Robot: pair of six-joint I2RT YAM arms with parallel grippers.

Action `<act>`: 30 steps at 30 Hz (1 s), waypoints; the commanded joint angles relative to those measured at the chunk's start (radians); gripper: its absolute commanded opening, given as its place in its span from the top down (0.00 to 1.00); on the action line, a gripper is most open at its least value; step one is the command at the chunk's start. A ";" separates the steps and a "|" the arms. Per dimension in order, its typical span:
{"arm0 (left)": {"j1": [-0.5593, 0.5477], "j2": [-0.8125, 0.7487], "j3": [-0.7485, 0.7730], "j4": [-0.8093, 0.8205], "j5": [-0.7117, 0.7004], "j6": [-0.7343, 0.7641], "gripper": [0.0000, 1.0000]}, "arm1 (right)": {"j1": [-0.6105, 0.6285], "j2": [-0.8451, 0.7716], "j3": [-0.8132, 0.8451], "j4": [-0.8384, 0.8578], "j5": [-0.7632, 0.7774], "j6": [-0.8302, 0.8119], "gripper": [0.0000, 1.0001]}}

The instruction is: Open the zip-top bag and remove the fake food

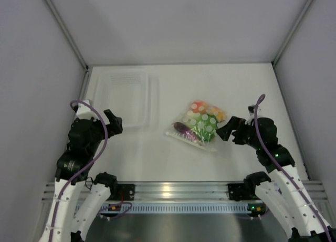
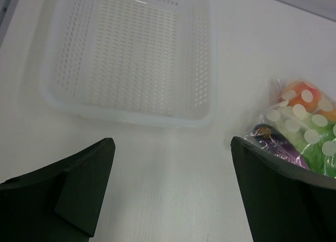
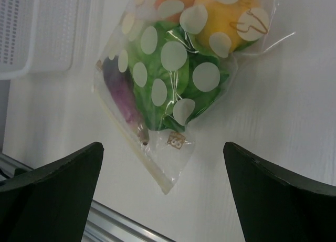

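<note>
Your right end effector [image 3: 163, 147] sits closest to the lens, its jaws spread wide and gripping nothing, hovering just short of the bag [image 3: 173, 79]. That bag lies flat on the desk [image 1: 157, 153], right of centre. Its zip strip [image 3: 131, 142], along the edge facing the arms, looks shut to me. Everything is inside it: the purple eggplant [image 3: 122, 92] by the strip, the green lettuce [image 3: 168, 76] in the middle, and the two orange fruits [image 3: 231, 16] at the far end. So treat the task as not begun: you have the seal to open and all four pieces to take out. Further left, your left end effector [image 2: 173, 142] also stands wide apart and holds nothing, over bare desk. The white basket [image 2: 136, 117] lies just beyond it, near the bag but not touching it.
</note>
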 commanded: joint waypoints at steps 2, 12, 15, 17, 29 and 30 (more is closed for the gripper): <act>0.004 0.005 -0.006 0.060 0.033 0.002 0.02 | 0.018 -0.029 -0.076 0.167 -0.052 0.130 0.01; 0.004 0.017 -0.006 0.060 0.036 -0.001 0.02 | 0.180 -0.031 -0.255 0.286 0.041 0.274 0.06; 0.004 0.028 -0.006 0.063 0.059 0.003 0.02 | 0.243 -0.050 -0.224 0.241 0.164 0.245 0.09; 0.004 0.028 -0.008 0.065 0.063 0.005 0.02 | 0.304 -0.037 -0.199 0.211 0.259 0.202 0.09; 0.004 0.026 -0.011 0.069 0.079 0.013 0.02 | 0.726 0.264 0.039 -0.027 0.794 0.227 0.16; 0.004 0.028 -0.011 0.071 0.080 0.013 0.02 | 0.766 0.296 0.065 -0.067 0.916 0.263 0.15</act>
